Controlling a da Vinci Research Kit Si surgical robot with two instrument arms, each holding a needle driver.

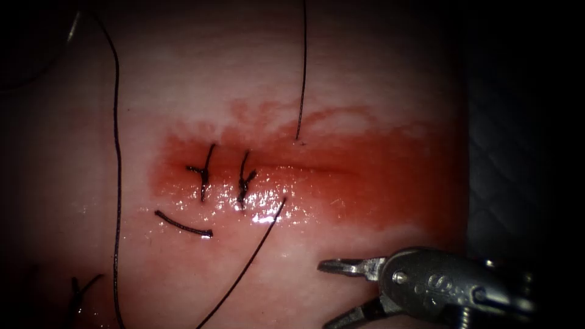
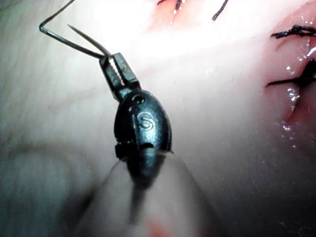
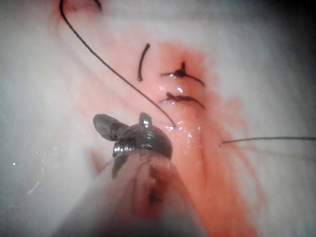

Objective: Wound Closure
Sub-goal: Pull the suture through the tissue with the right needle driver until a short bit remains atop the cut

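Note:
The tissue (image 1: 365, 73) carries a horizontal cut (image 1: 317, 169) wet with red fluid (image 1: 390, 183). Two knotted stitches (image 1: 204, 173) (image 1: 244, 181) cross its left part. To their right, thread (image 1: 302, 73) enters the tissue above the cut and comes out below it (image 1: 256, 256). My right tool (image 1: 326, 294) hangs below the cut at the right, jaws open, holding nothing; its open jaws (image 3: 124, 122) hover well away from the stitches (image 3: 180, 98). My left tool (image 2: 112, 61) is shut on the needle (image 2: 86, 38) well away from its tail end, above pale tissue and out of it.
A cut end of thread (image 1: 183, 226) lies below the left stitch. A long strand (image 1: 117, 183) runs down the tissue's left side. The tissue's right edge (image 1: 468, 183) drops to a dark surface.

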